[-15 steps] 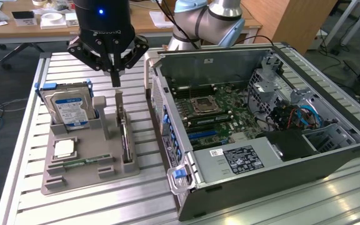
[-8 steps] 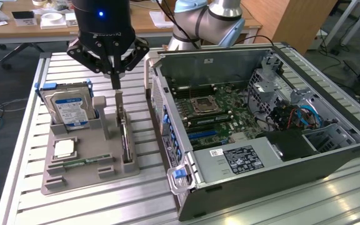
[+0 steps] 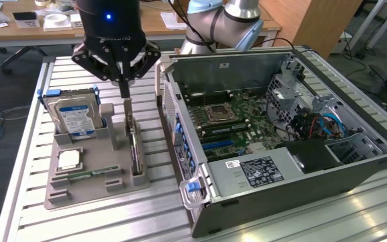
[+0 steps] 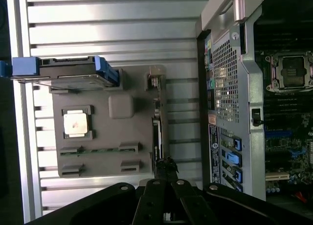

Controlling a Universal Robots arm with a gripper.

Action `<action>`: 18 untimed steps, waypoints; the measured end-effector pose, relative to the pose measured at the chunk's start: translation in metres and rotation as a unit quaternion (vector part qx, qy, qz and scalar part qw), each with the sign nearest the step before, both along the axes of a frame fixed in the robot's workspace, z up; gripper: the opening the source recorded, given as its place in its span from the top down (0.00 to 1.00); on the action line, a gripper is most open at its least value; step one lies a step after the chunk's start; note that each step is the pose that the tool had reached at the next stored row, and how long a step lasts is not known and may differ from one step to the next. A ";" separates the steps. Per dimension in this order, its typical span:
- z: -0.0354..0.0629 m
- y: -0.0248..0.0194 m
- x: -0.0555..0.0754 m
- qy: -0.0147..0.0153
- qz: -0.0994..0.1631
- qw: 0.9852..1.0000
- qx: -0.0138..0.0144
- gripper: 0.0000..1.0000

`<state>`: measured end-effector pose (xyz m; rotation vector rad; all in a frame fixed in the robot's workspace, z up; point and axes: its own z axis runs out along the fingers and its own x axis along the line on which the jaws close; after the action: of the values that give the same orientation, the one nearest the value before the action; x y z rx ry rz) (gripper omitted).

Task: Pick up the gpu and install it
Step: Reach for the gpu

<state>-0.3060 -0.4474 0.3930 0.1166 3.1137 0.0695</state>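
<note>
Poised over the grey holder (image 3: 92, 176) on the bench (image 3: 25, 212), jaws pinched shut and empty. Just beneath: gpu (image 3: 135, 151) on edge in its slot, long axis parallel to the computer case (image 3: 281, 201) side.

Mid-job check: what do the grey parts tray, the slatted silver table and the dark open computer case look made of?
The grey parts tray: matte, opaque, blocky moulded slots; likely plastic, perhaps printed.
The slatted silver table: ribbed profiles with a bright sheen; likely aluminium.
The dark open computer case: thin folded panels, perforated rear wall; probably painted sheet steel.
</note>
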 end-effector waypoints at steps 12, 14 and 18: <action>0.0000 -0.0051 0.000 0.000 0.000 1.000 0.000 0.89; 0.0000 -0.0058 0.000 0.000 0.000 1.000 0.000 0.89; 0.0000 -0.0069 0.000 0.000 0.000 1.000 0.000 0.89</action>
<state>-0.3062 -0.4543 0.3931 0.1166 3.1137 0.0694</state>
